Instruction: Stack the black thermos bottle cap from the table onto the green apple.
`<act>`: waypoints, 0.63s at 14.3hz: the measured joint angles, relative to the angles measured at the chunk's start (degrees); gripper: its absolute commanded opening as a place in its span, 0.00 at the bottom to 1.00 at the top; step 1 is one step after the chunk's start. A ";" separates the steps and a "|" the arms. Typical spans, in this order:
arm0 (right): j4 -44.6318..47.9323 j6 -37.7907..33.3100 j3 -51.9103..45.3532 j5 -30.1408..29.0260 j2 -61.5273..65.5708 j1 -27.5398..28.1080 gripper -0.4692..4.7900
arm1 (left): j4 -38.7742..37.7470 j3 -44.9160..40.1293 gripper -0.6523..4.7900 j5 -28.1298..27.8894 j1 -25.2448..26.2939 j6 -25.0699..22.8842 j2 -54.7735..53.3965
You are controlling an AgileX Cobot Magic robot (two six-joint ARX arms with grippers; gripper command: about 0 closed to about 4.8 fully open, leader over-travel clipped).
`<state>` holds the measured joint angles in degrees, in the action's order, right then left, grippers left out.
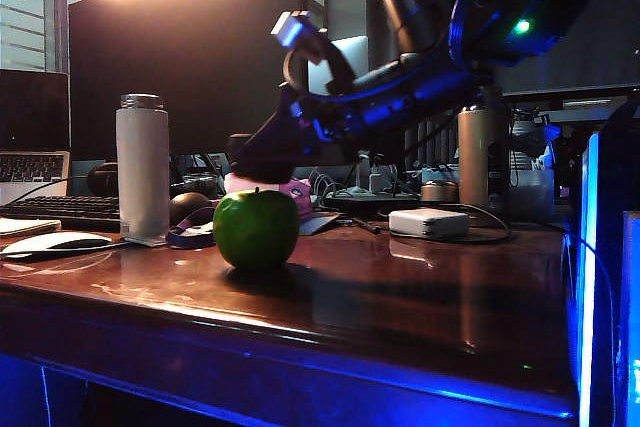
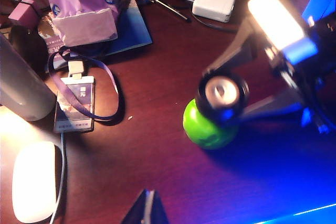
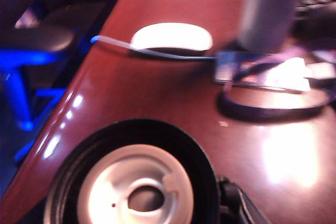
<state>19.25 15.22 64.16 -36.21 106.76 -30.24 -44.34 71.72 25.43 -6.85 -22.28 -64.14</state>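
From the exterior view, my right gripper (image 1: 262,159) hangs just above the one apple (image 1: 256,228) on the table (image 1: 400,287); the cap (image 1: 262,163) I carry is a dark lump there, its edges lost against my fingers. One white bottle (image 1: 142,165) stands to the left.

In my left wrist view, the cap (image 2: 222,94) sits over the apple (image 2: 207,128), hiding its top; whether they touch I cannot tell. My left gripper (image 2: 147,209) shows only a dark tip at the frame edge, its opening unreadable. One mouse (image 2: 34,181) lies aside.

In my right wrist view, the cap (image 3: 134,179) fills the foreground, cut off below, my spread right fingers clamped on it. The apple is hidden.
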 measured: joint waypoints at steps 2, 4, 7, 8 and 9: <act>-0.74 1.31 0.00 0.24 0.00 -0.31 0.63 | 0.00 0.00 0.11 0.00 0.00 0.00 0.00; -0.55 2.08 0.00 0.66 0.48 -0.17 0.63 | 0.00 0.00 0.11 0.00 0.00 0.00 0.00; 0.42 3.52 0.35 1.70 1.20 -0.22 0.63 | 0.02 0.02 0.11 0.00 0.00 0.00 0.00; 0.59 4.02 0.35 1.66 1.36 -0.22 0.63 | 0.04 0.00 0.11 0.00 0.00 0.00 0.00; 0.87 4.17 0.39 1.64 1.60 -0.24 0.68 | 0.02 0.00 0.11 0.00 0.00 -0.02 0.00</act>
<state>20.12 19.40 64.55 -34.57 108.36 -30.48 -44.31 71.72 25.43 -6.85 -22.30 -64.14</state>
